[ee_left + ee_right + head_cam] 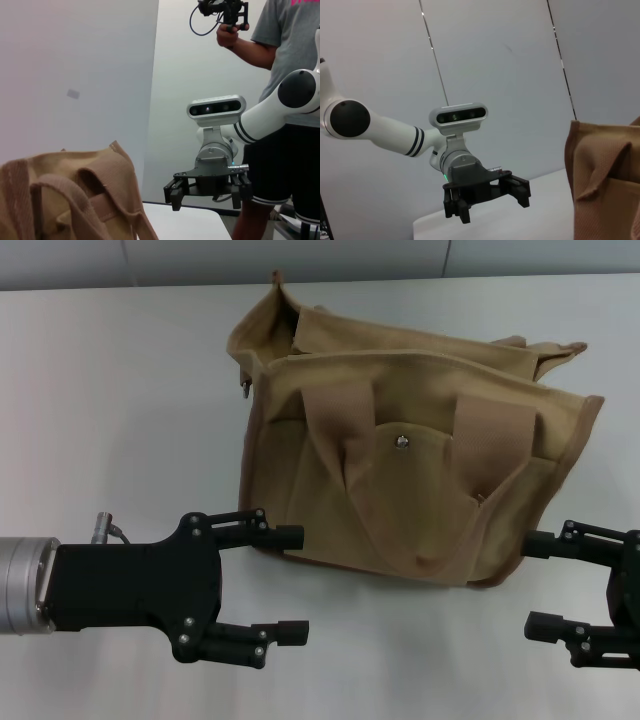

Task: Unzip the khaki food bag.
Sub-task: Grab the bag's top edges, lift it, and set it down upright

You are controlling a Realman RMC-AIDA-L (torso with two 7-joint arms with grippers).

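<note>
The khaki food bag (410,455) stands on the white table (120,400), a tan canvas tote with two wide strap handles, a front flap with a metal snap (401,441) and brown bottom trim. Its top gapes at the back left. My left gripper (290,583) is open, low at the bag's front left corner, not touching it. My right gripper (538,585) is open at the bag's front right corner. The bag also shows in the left wrist view (65,200) and the right wrist view (605,185). Each wrist view shows the other arm's gripper farther off: the right gripper (207,190) and the left gripper (487,197).
A person in a grey shirt (285,45) stands behind the right arm, holding a camera rig. Plain walls surround the table.
</note>
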